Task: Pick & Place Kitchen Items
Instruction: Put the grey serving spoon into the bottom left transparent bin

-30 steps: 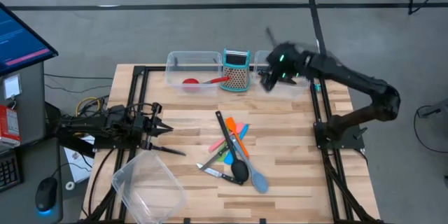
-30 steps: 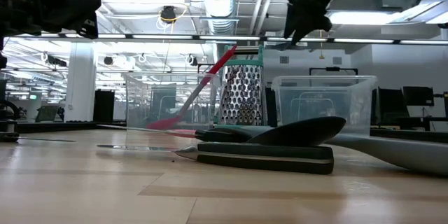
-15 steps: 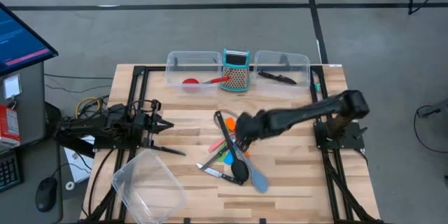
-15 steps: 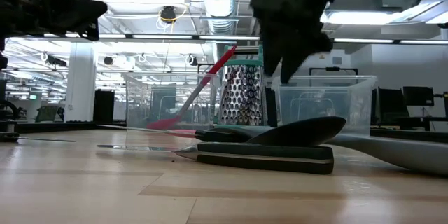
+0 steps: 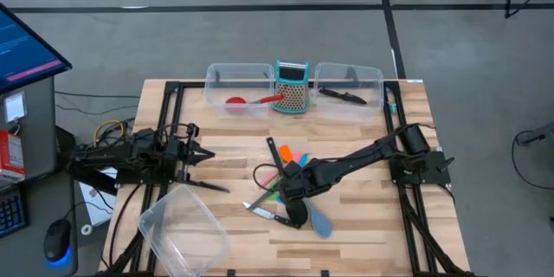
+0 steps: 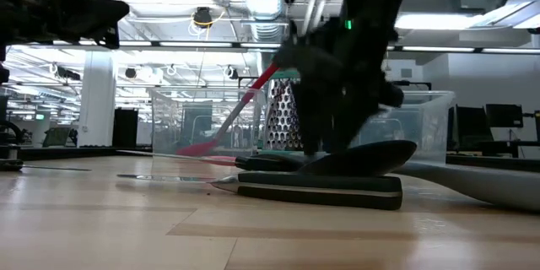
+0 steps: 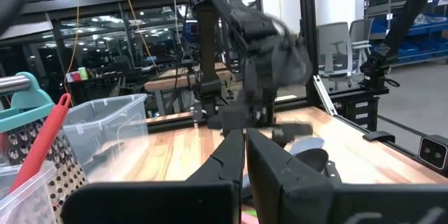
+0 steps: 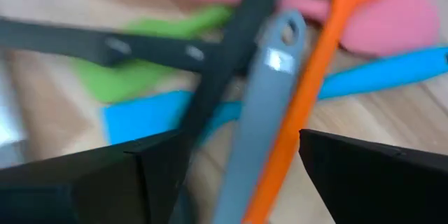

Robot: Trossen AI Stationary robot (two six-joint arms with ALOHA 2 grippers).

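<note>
The kitchen items lie in a pile at the table's middle: a black spoon (image 5: 297,212), a grey-blue spoon (image 5: 318,222), a black-handled knife (image 5: 264,212), and orange (image 5: 299,166), pink, green and blue spatulas. My right gripper (image 5: 290,186) points steeply down over this pile, open. In the right wrist view its fingers stand on either side of the grey handle (image 8: 262,112), the orange handle (image 8: 308,91) and a black handle (image 8: 224,63). I cannot tell whether it touches them. My left gripper (image 5: 201,157) waits shut at the table's left.
Two clear tubs stand at the far edge: the left one (image 5: 238,78) holds a red spoon (image 5: 238,101), the right one (image 5: 349,78) a black-handled knife (image 5: 344,96). The teal-framed grater (image 5: 293,86) stands between them. Another clear tub (image 5: 182,229) sits at the near left.
My right gripper has swung from over the far right tub toward the table's middle and near edge. It has come down onto the pile of utensils and now points more steeply down. The utensils lie as they did.
</note>
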